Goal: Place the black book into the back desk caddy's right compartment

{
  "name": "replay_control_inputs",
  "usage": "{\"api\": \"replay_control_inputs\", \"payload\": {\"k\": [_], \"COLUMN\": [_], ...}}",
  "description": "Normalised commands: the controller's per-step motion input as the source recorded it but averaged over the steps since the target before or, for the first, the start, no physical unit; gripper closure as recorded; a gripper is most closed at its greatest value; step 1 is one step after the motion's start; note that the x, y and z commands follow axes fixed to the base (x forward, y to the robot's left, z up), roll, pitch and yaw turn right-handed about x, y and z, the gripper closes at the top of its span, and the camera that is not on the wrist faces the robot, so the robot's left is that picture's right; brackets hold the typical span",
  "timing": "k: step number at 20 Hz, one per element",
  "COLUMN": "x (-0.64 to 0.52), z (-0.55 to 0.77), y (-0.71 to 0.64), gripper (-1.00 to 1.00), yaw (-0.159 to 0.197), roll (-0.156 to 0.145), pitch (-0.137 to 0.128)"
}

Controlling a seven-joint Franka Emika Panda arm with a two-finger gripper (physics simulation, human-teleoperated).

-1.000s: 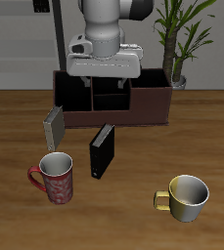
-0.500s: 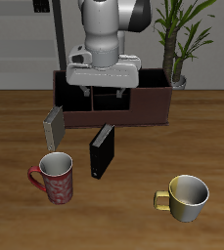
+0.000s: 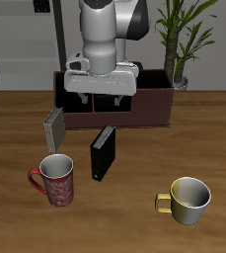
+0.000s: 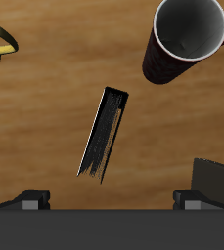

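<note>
the black book (image 3: 103,153) stands upright on the table (image 3: 134,198), apart from everything, nearer the front edge than the caddy (image 3: 149,102). a red mug (image 3: 56,179) stands near it, a grey book (image 3: 54,128) leans farther back, and a yellow mug (image 3: 188,200) sits well apart. the gripper (image 3: 102,100) hangs above the book (image 4: 104,134), holding nothing; the jaws stand wide open.

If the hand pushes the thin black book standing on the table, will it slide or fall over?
The thin black hardcover book stands upright on a narrow edge, so a sideways push would probably tip it. It looks rigid and unlikely to bend. Being small, it is likely light.
</note>
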Motion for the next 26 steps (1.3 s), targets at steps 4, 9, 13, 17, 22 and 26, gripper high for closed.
{"api": "replay_control_inputs", "payload": {"k": [4, 9, 13, 17, 22, 26], "x": [0.06, 0.13, 0.08, 0.13, 0.12, 0.16], "z": [-0.17, -0.17, -0.07, -0.03, -0.05, -0.08], "y": [-0.02, -0.08, 0.00, 0.01, 0.05, 0.05], "gripper": [-1.00, -1.00, -1.00, -1.00, -1.00, -1.00], "yaw": [-0.020, -0.013, -0.008, -0.016, -0.005, 0.006], "roll": [0.001, -0.017, 0.006, -0.003, 0.003, -0.001], "pitch": [-0.007, 0.006, -0.011, -0.015, 0.001, 0.000]}}
